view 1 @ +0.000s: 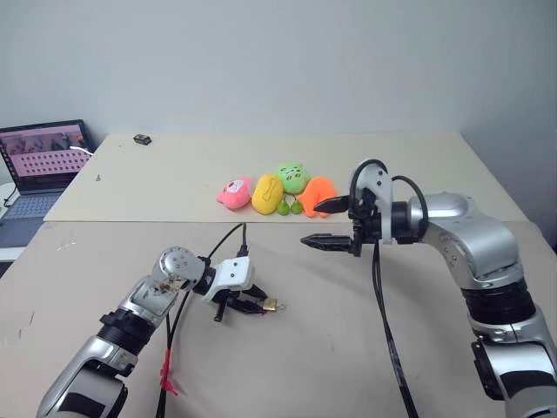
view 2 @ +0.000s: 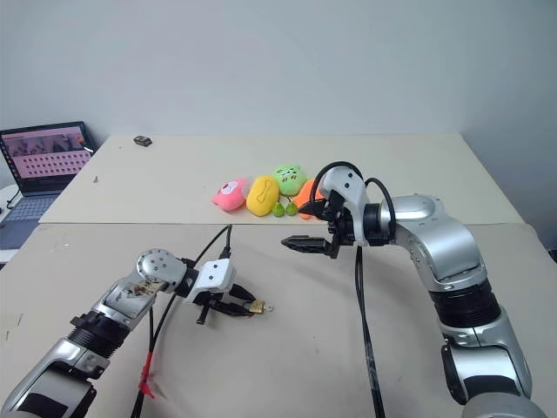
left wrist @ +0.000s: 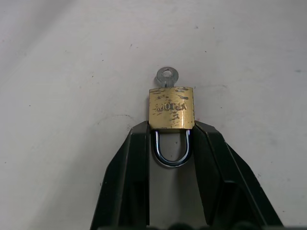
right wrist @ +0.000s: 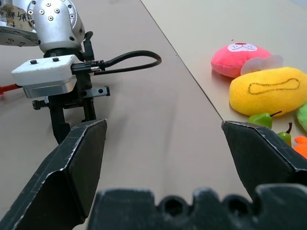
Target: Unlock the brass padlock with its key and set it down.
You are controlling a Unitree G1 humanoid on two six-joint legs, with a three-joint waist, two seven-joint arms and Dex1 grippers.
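Between the left fingers: the left gripper (left wrist: 170, 143) has its two black fingers (left wrist: 132, 182) pinching the brass padlock (left wrist: 171, 108) at the shackle end, one finger on either side of the silvery loop.
Padlock place: low over the near table (view 1: 365, 348), left of centre, its brass body sticking out past the fingertips; whether it touches the table I cannot tell.
Key: the key (left wrist: 167, 77) sits in the far end of the padlock body, only its ring end showing.
Right fingers: the right gripper (view 1: 326, 223) hangs above the table to the right, well apart from the padlock, fingers spread wide and holding nothing.
Likely step: bringing the right fingers to the key, judged from the layout.
Risk one: the pinch is narrow and near the shackle, so a turn on the key could twist the padlock out of the fingers.
Risk two: the key ring is tiny; wide fingers closing off-centre could knock it rather than catch it.
Counts: one padlock, one key, four plush toys (view 1: 266, 193) in a row on the far table, two small green pears (view 1: 289, 207) beside them, one laptop (view 1: 43, 157) at far left.
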